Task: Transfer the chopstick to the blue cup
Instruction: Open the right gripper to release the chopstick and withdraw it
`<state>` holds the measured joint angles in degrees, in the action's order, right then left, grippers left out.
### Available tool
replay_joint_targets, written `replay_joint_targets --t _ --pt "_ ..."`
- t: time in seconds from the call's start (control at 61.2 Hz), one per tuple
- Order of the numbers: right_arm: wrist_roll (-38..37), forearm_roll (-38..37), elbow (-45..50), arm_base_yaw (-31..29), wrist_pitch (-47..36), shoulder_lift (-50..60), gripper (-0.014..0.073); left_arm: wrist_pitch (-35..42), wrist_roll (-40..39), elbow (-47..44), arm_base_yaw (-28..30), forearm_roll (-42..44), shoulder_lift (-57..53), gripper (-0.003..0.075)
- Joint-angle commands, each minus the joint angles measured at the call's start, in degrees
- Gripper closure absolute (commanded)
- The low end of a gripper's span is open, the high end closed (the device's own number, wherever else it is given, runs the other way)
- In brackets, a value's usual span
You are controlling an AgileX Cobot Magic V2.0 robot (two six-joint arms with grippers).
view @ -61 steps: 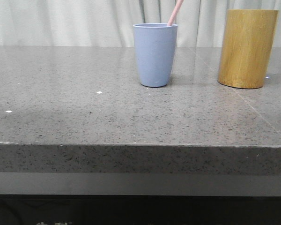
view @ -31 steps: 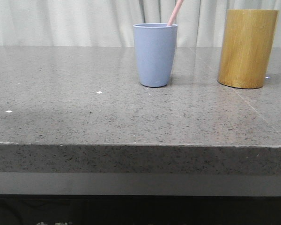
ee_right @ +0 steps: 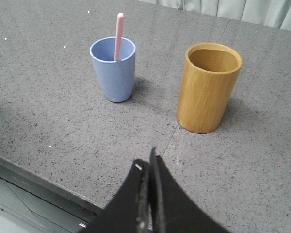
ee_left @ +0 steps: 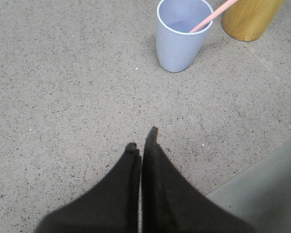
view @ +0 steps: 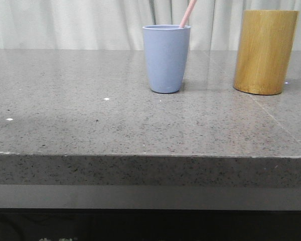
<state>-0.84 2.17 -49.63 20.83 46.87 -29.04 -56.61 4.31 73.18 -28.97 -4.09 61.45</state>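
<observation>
The blue cup (view: 166,58) stands upright on the grey stone table, mid-back. A pale pink chopstick (view: 187,13) leans inside it, its upper end sticking out past the rim; the same chopstick (ee_right: 118,35) and blue cup (ee_right: 113,68) show in the right wrist view, and the cup (ee_left: 181,34) with the chopstick (ee_left: 212,16) in the left wrist view. My left gripper (ee_left: 142,141) is shut and empty, well short of the cup near the table's front edge. My right gripper (ee_right: 148,162) is shut and empty, in front of both containers. Neither gripper shows in the front view.
A taller tan bamboo holder (view: 265,51) stands to the right of the blue cup; in the right wrist view the holder (ee_right: 209,87) looks empty. The table's front edge (view: 150,156) runs across the front view, with a lower grey ledge (ee_left: 266,194) below it.
</observation>
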Motion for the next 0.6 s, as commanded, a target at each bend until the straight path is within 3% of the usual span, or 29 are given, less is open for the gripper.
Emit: replay_joint_targets --t 0.0,0.441,0.588 --pt "-0.1 -0.8 -1.2 -0.2 -4.9 -0.2 0.0661 3.5 -0.4 1.5 0.2 -0.8 -1.0 0.0739" --pt "-0.1 -0.8 -1.2 -0.2 -4.8 -0.2 0.0661 3.8 -0.4 0.9 0.2 -0.6 -1.2 0.0739" --pt "-0.1 -0.8 -1.2 -0.2 -4.6 -0.2 0.0661 8.4 -0.1 -3.0 2.1 3.5 -5.0 0.0739"
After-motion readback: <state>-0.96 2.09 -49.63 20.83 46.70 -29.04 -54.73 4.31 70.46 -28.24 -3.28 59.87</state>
